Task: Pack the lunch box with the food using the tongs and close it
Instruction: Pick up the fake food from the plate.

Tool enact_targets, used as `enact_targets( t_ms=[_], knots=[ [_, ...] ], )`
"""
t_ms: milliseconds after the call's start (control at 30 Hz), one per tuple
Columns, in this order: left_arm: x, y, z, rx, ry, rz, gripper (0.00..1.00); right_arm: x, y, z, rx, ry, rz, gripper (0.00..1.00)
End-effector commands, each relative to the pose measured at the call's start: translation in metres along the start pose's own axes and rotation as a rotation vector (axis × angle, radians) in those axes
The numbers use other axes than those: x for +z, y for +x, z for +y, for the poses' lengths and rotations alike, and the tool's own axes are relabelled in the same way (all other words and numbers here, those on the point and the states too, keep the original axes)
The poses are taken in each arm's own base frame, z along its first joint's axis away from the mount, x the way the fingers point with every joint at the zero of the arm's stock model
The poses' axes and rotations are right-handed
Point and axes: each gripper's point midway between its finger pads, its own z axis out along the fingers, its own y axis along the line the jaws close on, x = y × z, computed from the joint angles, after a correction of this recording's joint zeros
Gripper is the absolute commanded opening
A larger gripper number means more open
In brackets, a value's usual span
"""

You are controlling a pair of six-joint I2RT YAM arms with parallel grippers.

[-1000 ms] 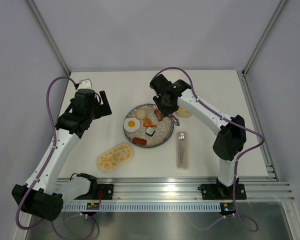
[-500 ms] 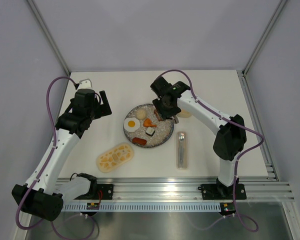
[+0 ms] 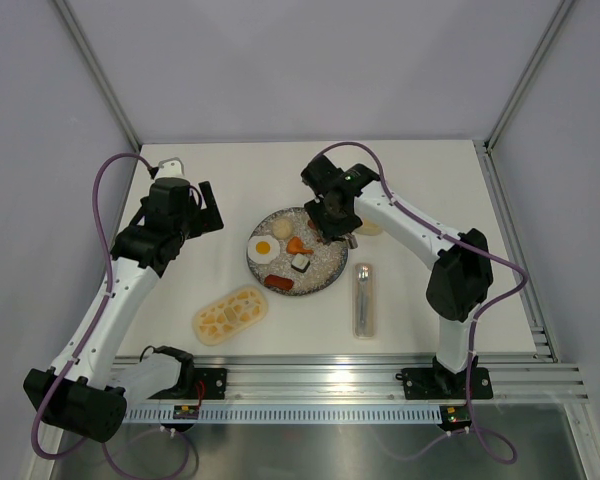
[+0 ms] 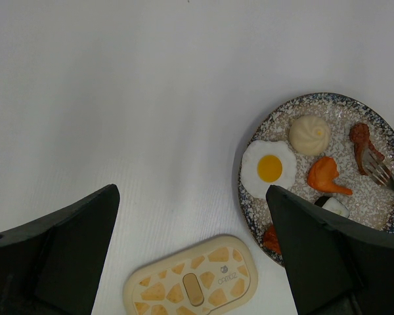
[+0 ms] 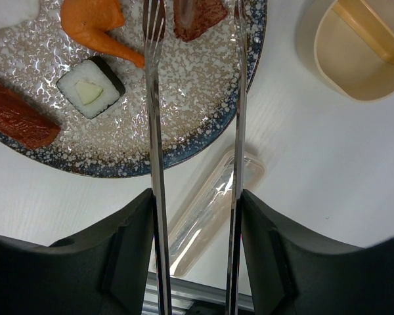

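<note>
Both tongs (image 5: 154,164) arms gripped in right end effector (image 5: 197,203), over plate (image 5: 203,131).

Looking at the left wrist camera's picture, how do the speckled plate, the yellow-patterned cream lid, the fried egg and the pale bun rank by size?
1. speckled grey round plate, largest even though it is partly hidden
2. cream lid patterned yellow
3. white-and-yellow toy fried egg
4. pale round toy bun, smallest
</note>
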Motion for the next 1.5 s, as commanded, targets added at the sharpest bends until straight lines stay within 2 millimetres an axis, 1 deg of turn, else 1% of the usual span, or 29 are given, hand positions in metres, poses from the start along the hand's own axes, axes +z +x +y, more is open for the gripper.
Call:
enact_targets(
  t_ms=[0,467,800,1033,1133,1167,1267,1300,1367,1467],
  knots=[
    [-0.003,-0.012,-0.002,-0.024,0.012,-0.056,0.99,0.000,-0.003,0.000,-0.008,-0.011,-0.011,0.59],
    [0.000,-0.010,0.000,-0.020,0.004,-0.051,0.99,0.010,-0.001,0.000,-0.006,-0.024,0.004,0.62],
    [-0.001,-0.010,0.001,-0.019,0.001,-0.053,0.99,0.022,0.004,0.000,0.007,-0.054,0.022,0.61],
    [-0.001,-0.011,0.001,-0.019,0.000,-0.054,0.99,0.022,0.005,0.000,0.018,-0.066,0.020,0.59],
    [-0.001,-0.010,0.001,-0.020,0.001,-0.053,0.99,0.019,0.005,-0.001,0.021,-0.064,0.017,0.54],
    [-0.001,-0.010,0.001,-0.021,0.001,-0.054,0.99,0.018,0.004,-0.002,0.022,-0.060,0.013,0.51],
    [-0.001,-0.010,0.001,-0.021,0.001,-0.054,0.99,0.014,0.002,-0.003,0.022,-0.056,0.010,0.45],
    [-0.001,-0.010,0.001,-0.021,0.001,-0.053,0.99,0.012,0.002,-0.003,0.021,-0.057,0.008,0.42],
    [-0.001,-0.009,0.001,-0.020,0.000,-0.051,0.99,0.010,0.000,-0.004,0.023,-0.054,0.000,0.38],
    [-0.002,-0.011,0.001,-0.020,0.002,-0.055,0.99,0.002,-0.003,-0.006,0.028,-0.048,-0.016,0.34]
  ],
)
